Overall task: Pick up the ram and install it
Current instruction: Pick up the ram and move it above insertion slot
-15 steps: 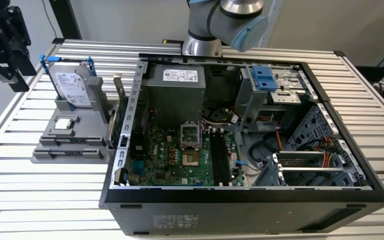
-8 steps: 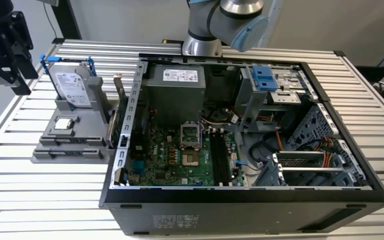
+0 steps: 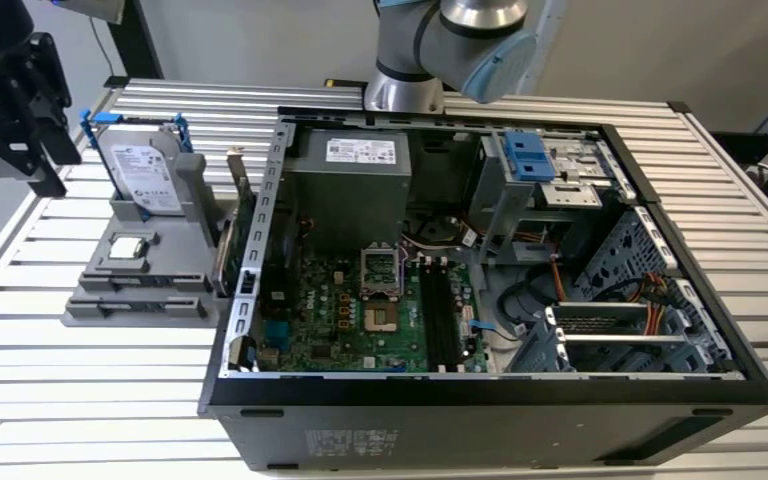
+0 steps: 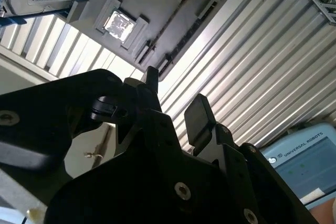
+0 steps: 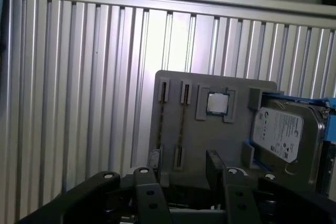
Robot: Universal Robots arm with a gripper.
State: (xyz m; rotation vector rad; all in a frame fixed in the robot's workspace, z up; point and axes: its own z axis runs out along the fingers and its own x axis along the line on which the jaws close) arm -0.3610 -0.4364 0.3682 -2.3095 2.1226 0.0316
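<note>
Gripper (image 3: 40,165) (image 5: 178,163) hangs over the table (image 3: 77,400), at the exterior view's far left, beside the grey holder (image 3: 137,300) (image 5: 210,140) and well apart from the open case (image 3: 491,425). In both wrist views the fingers (image 4: 197,114) stand wide with nothing between them. Ram (image 5: 182,124) shows as a thin strip on edge in a holder slot, a second strip beside it. Hard drive (image 3: 144,170) stands at the holder's far end. Gripper touches nothing.
</note>
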